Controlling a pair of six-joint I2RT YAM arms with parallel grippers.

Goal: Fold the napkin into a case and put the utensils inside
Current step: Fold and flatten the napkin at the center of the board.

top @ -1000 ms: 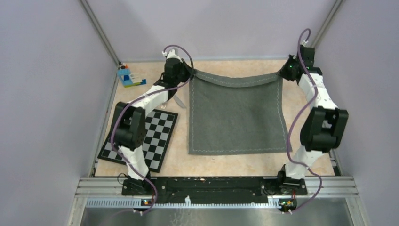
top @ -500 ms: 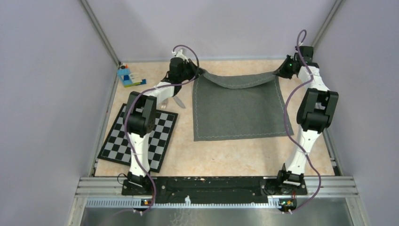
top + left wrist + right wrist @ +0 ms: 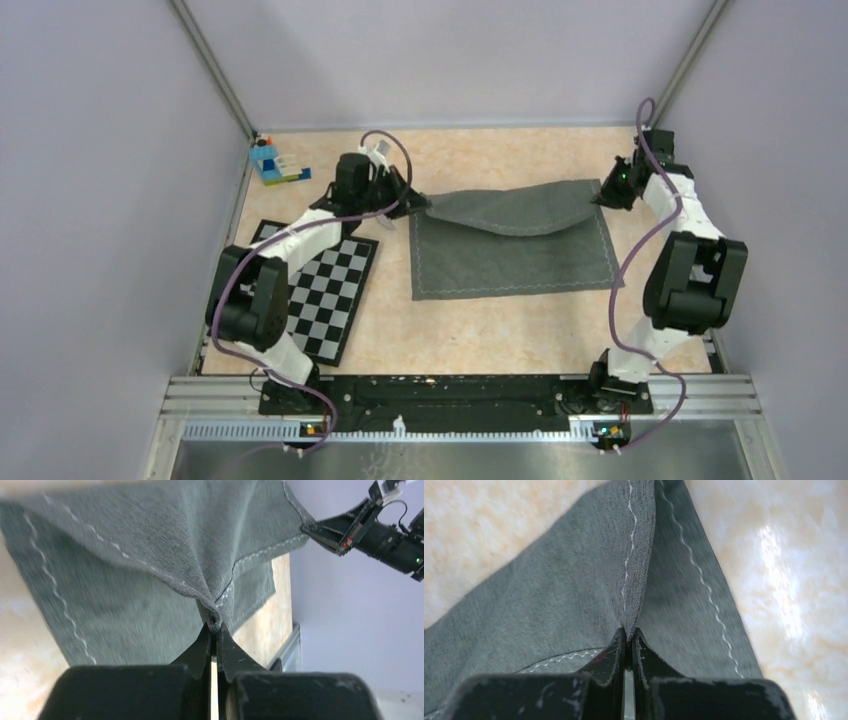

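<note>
The dark grey napkin (image 3: 510,255) lies in the middle of the table, its far edge lifted and draped forward over the rest. My left gripper (image 3: 421,204) is shut on the far-left corner; the left wrist view shows the cloth (image 3: 150,560) bunched at the closed tips (image 3: 214,626). My right gripper (image 3: 604,194) is shut on the far-right corner, with the stitched hem (image 3: 631,555) running straight up from its tips (image 3: 629,632). The held edge sags between the two grippers. The utensils are hidden behind the left arm.
A black-and-white checkered mat (image 3: 325,295) lies left of the napkin, partly under the left arm. A blue toy-brick block (image 3: 272,163) stands in the far-left corner. Side walls stand close to both arms.
Both grippers have come toward the near side with the napkin's far corners, so the far edge now hangs over the cloth's middle. The napkin's visible footprint has shortened.
</note>
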